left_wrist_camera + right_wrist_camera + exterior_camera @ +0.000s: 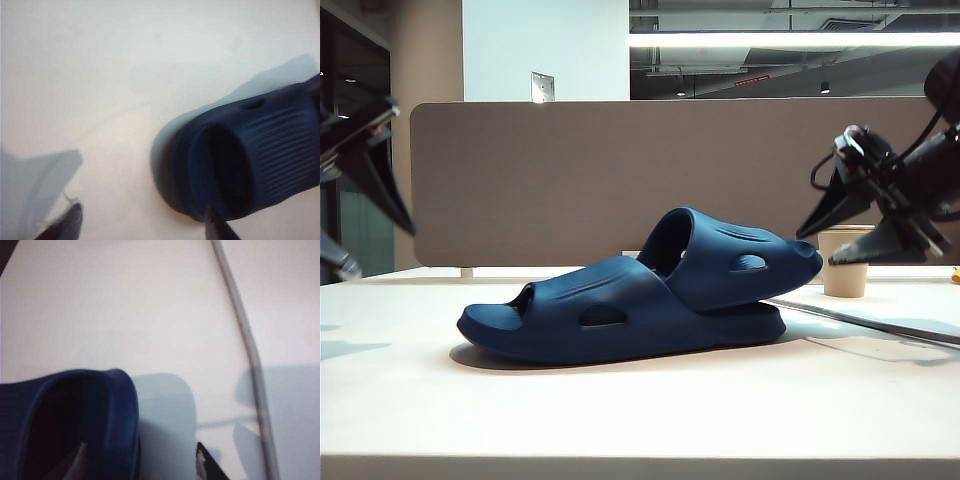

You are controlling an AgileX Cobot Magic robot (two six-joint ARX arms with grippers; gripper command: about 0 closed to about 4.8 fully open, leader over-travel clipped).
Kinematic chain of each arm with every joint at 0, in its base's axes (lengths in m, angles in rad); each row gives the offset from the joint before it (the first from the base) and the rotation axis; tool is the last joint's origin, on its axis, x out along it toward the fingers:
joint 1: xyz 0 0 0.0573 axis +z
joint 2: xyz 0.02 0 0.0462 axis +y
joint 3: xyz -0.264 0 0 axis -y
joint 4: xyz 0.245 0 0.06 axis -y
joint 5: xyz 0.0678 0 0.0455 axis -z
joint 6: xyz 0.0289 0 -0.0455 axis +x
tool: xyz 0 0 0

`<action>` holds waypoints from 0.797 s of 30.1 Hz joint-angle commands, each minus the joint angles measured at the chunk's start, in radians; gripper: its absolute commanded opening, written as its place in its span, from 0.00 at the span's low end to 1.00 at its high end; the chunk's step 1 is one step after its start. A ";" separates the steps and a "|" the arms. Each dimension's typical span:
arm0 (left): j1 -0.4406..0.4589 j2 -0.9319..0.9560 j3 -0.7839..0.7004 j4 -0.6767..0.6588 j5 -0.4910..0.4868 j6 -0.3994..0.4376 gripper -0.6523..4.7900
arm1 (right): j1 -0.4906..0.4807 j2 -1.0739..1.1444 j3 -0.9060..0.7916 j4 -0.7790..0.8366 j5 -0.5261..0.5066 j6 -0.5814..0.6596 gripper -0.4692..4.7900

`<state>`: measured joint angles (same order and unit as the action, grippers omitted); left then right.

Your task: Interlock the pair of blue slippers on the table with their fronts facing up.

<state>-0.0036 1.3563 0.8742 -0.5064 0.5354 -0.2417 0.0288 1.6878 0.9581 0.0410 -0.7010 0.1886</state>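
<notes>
The pair of blue slippers lies interlocked in the middle of the table [620, 415]. One slipper [570, 315] rests flat, and the other slipper [745, 262] sits tilted on top with its end pushed through the first one's strap. My left gripper [385, 255] hangs open above the table's left edge, apart from the pair. Between its tips [143, 208] is bare table, with a ribbed slipper end [250, 160] just beyond one finger. My right gripper [814, 250] hovers open beside the raised slipper's right end without touching it. That gripper's fingers [141, 445] straddle a slipper rim [115, 405].
A paper cup [844, 262] stands at the back right, behind my right gripper. A thin grey strip [880, 325] runs across the table on the right and shows as a line [245, 330] in the right wrist view. A grey-brown partition panel [570, 180] closes off the back edge.
</notes>
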 commanded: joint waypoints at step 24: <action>-0.002 -0.436 0.006 0.260 0.064 -0.076 0.55 | 0.004 -0.436 -0.014 -0.037 0.088 -0.018 0.61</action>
<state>-0.0044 0.9512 0.8772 -0.2699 0.6098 -0.3088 0.0311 1.2934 0.9508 0.0036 -0.6289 0.1677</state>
